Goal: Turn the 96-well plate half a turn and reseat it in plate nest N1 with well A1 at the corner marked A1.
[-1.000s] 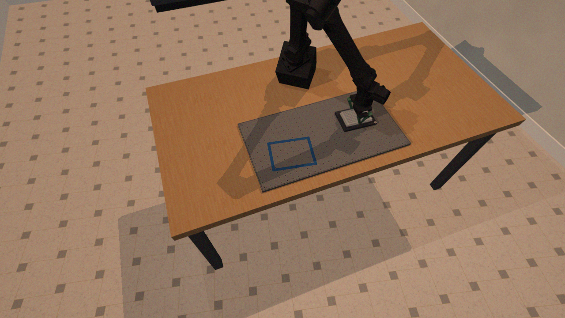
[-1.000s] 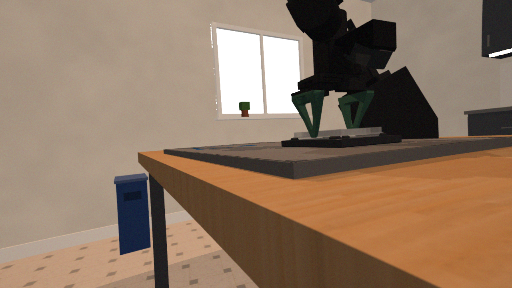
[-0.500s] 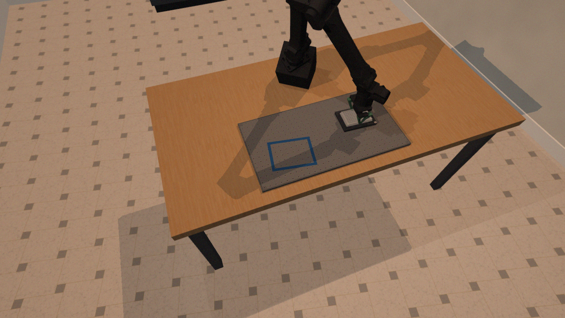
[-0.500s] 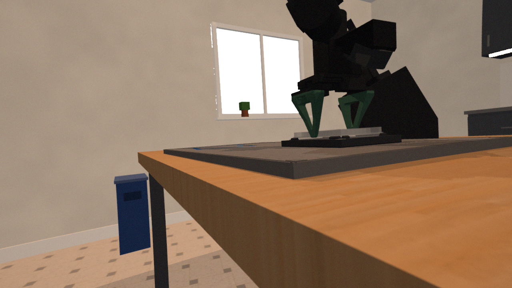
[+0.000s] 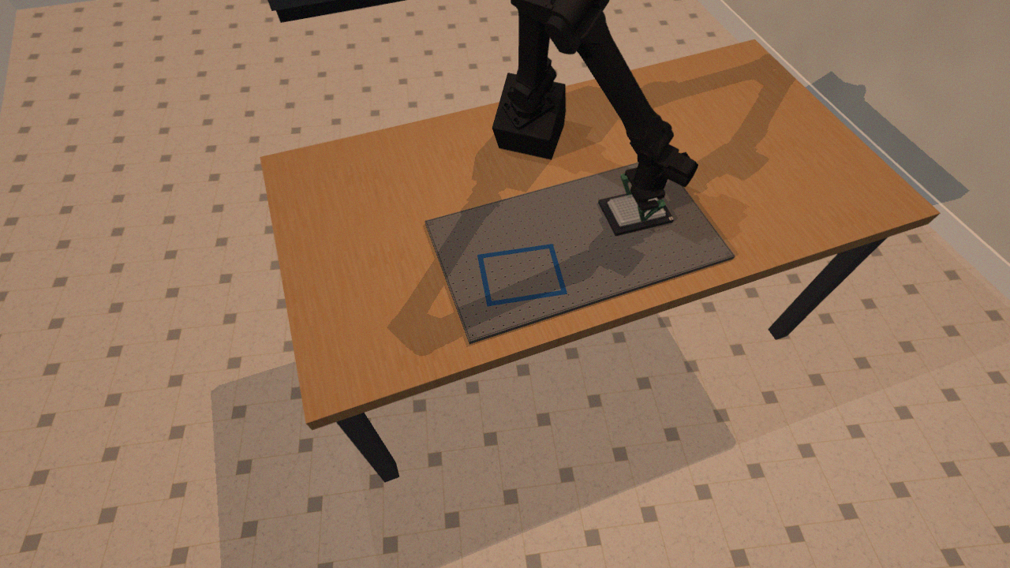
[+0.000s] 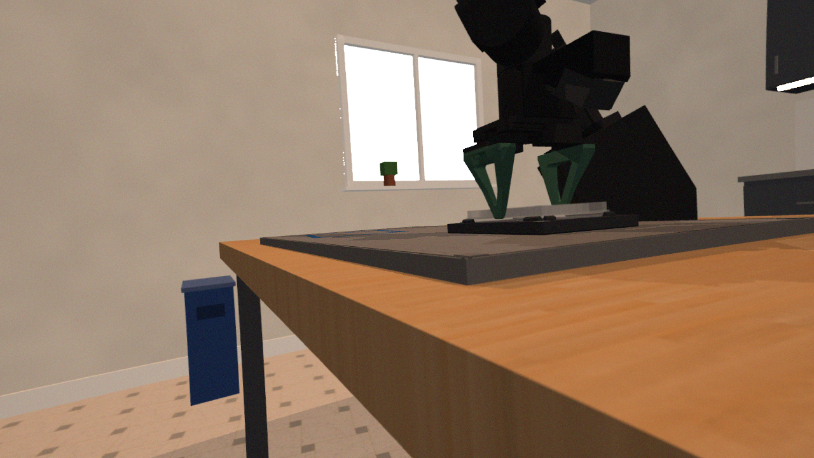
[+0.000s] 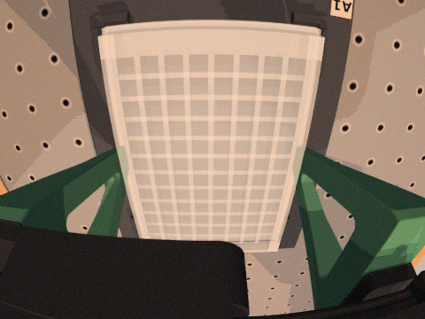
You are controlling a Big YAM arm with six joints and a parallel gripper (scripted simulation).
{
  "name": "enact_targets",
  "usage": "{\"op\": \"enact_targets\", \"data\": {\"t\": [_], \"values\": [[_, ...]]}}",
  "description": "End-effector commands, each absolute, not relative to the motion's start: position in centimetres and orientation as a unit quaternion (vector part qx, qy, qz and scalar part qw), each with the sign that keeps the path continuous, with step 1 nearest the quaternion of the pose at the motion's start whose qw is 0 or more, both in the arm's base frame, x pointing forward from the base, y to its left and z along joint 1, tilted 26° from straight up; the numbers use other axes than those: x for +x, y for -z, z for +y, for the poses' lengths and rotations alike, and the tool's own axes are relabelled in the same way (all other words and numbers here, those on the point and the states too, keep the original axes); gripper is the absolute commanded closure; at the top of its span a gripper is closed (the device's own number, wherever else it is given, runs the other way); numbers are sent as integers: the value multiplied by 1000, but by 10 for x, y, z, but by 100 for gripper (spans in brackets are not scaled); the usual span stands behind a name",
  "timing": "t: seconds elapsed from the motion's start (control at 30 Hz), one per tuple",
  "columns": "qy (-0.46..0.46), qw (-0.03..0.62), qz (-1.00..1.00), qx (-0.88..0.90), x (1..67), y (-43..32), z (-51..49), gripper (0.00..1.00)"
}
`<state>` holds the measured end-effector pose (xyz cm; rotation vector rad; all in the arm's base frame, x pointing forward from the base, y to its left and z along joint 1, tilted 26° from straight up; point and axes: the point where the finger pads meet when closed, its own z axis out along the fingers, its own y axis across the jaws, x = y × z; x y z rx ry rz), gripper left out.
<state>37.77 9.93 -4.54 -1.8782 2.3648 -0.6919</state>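
The white 96-well plate (image 5: 626, 210) lies in the black plate nest N1 (image 5: 638, 223) at the right end of the grey deck. In the wrist view the plate (image 7: 212, 130) fills the nest (image 7: 201, 0), and the A1 label (image 7: 342, 5) is at the nest's far right corner. The plate's far corners look square; its near left corner is hidden by the gripper body. My gripper (image 7: 211, 156) comes straight down, its green fingers pressed on the plate's two long sides. From the side, the gripper (image 6: 529, 208) grips the plate (image 6: 535, 210) level, at or just above the nest (image 6: 540, 223); I cannot tell which.
The blue taped outline B1 (image 5: 521, 274) is on the left part of the deck (image 5: 578, 247), seen edge-on from the side (image 6: 352, 233). The arm's black base (image 5: 529, 120) stands behind the deck. The table edge runs close to the deck's front.
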Motion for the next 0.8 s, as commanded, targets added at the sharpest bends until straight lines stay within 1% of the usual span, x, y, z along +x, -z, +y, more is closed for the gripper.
{"op": "enact_targets", "data": {"t": [0.0,0.07,0.77], "values": [[227,26,766,-601,387,46,98,100],[228,38,765,-601,387,30,108,100],[228,47,763,-603,382,-4,125,100]]}}
